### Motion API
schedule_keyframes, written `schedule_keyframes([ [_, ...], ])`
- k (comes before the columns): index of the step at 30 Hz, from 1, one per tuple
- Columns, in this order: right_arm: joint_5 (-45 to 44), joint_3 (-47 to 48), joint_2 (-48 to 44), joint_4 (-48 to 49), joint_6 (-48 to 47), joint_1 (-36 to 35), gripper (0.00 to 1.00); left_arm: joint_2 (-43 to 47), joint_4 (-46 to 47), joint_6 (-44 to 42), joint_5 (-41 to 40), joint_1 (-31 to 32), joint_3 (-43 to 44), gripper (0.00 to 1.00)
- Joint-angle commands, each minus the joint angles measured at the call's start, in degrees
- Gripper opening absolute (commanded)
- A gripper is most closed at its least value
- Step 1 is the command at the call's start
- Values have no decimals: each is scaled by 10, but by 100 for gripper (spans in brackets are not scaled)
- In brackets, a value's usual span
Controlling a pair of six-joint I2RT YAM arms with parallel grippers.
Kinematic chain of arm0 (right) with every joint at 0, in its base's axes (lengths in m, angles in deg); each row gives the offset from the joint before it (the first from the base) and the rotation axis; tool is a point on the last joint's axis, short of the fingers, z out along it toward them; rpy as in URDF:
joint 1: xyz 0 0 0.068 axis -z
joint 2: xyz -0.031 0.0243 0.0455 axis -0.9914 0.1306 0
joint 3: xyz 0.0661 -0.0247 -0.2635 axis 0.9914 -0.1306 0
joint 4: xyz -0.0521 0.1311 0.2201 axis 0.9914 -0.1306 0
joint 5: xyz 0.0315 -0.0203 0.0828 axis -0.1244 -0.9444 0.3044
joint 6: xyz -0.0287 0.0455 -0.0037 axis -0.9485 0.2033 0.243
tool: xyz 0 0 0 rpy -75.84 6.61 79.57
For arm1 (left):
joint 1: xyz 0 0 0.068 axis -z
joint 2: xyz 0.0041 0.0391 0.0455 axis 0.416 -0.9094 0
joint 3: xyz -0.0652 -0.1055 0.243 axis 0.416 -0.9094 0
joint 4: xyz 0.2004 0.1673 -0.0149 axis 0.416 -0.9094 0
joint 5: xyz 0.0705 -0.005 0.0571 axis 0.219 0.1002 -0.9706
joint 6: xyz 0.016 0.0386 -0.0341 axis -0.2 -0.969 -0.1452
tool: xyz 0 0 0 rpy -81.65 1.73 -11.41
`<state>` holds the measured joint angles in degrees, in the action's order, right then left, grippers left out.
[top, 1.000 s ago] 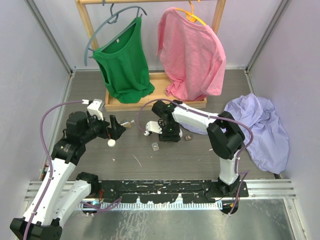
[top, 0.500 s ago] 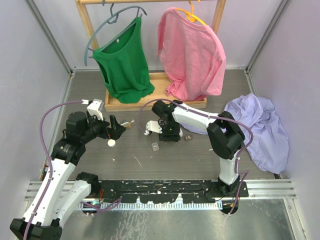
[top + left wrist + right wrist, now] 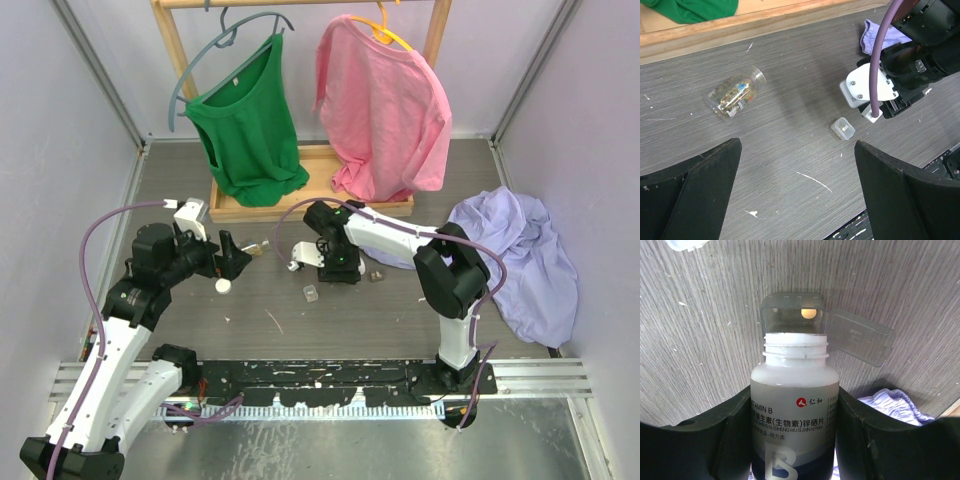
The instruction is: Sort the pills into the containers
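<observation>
Your right fingers (image 3: 715, 440) pinch a white bottle (image 3: 795, 405) from both sides, low in the middle of the right wrist frame. The bottle is smooth and round, with no cap on. Its mouth points at a small clear tub (image 3: 780, 305) just above it. This tub is square with thin see-through walls, and its flat lid (image 3: 860, 337) hangs open to the right. One little round yellow pill (image 3: 809, 313) sits inside, and I think the sorting is already well under way.

Your left fingers (image 3: 700, 190) are spread wide and hold nothing. In the upper left of that frame a clear round jar (image 3: 737, 94) lies on its side on the gray, wood-grain counter (image 3: 790, 65), with mixed bits inside. A second small clear tub (image 3: 843, 128), shut, sits near the middle.
</observation>
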<state>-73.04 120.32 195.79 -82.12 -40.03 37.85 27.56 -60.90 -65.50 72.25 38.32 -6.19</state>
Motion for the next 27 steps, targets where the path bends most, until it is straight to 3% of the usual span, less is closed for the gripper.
schedule_keyframes([
  [1, -7, 6, -30, 11, 6, -4, 1, 9, 29, 1, 9, -1, 0, 98],
  [7, 14, 17, -31, -7, 1, -4, 1, 9, 30, 0, 9, -1, 0, 98],
  [10, -22, 3, -37, 22, 13, -4, 1, 9, 30, 0, 9, -1, 0, 98],
  [13, 15, 19, -27, -14, 3, -2, 1, 9, 29, -1, 8, -2, 0, 98],
  [15, -25, 0, -37, 23, 11, -4, 1, 9, 29, -1, 8, -1, 0, 98],
  [18, 13, 16, -33, -11, 5, 0, 1, 9, 29, 0, 8, -1, 0, 98],
  [20, -21, -1, -44, 24, 13, -3, 1, 9, 29, -1, 8, -1, 0, 98],
  [23, 11, 15, -36, -11, 9, -2, 1, 9, 29, -1, 8, -2, 0, 98],
  [25, -27, -5, -47, 25, 20, -3, 1, 9, 29, -1, 9, -2, 0, 98],
  [27, 6, 13, -40, -2, 17, -1, 1, 10, 29, -2, 8, -2, 0, 98],
])
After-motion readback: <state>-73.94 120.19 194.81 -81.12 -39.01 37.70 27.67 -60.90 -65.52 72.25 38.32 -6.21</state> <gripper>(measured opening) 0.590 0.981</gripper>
